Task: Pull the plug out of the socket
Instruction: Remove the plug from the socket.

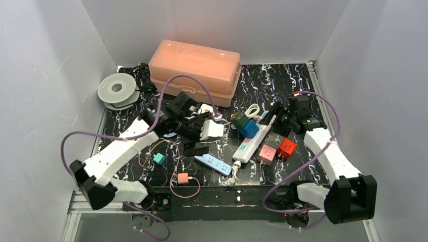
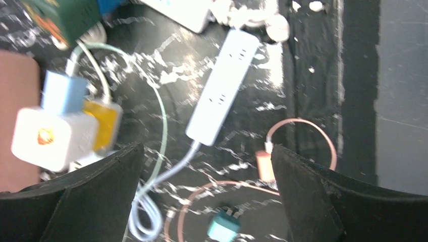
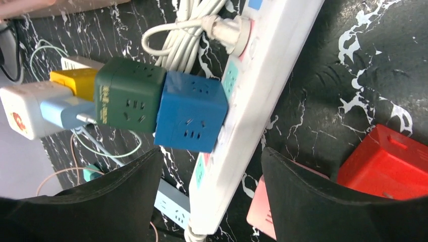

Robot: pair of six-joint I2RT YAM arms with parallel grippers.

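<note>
Glossy blue plastic cube plug point(image 3: 191, 112) sits pushed into the long white plastic power strip point(image 3: 272, 65); a matte green cube point(image 3: 130, 94) clings farther out from the strip. Right hand point(image 3: 212, 161) and left hand point(image 2: 207, 148) both stand apart, empty.

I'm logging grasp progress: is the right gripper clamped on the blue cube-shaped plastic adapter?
No: the right gripper stands open, and the blue cube-shaped plastic adapter sits beyond its fingertips, against the long white power strip.

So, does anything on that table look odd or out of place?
Yes: a green cube adapter sits against a blue cube adapter, which juts sideways from the white power strip, a stacked chain. Nothing looks spilled or broken.
</note>
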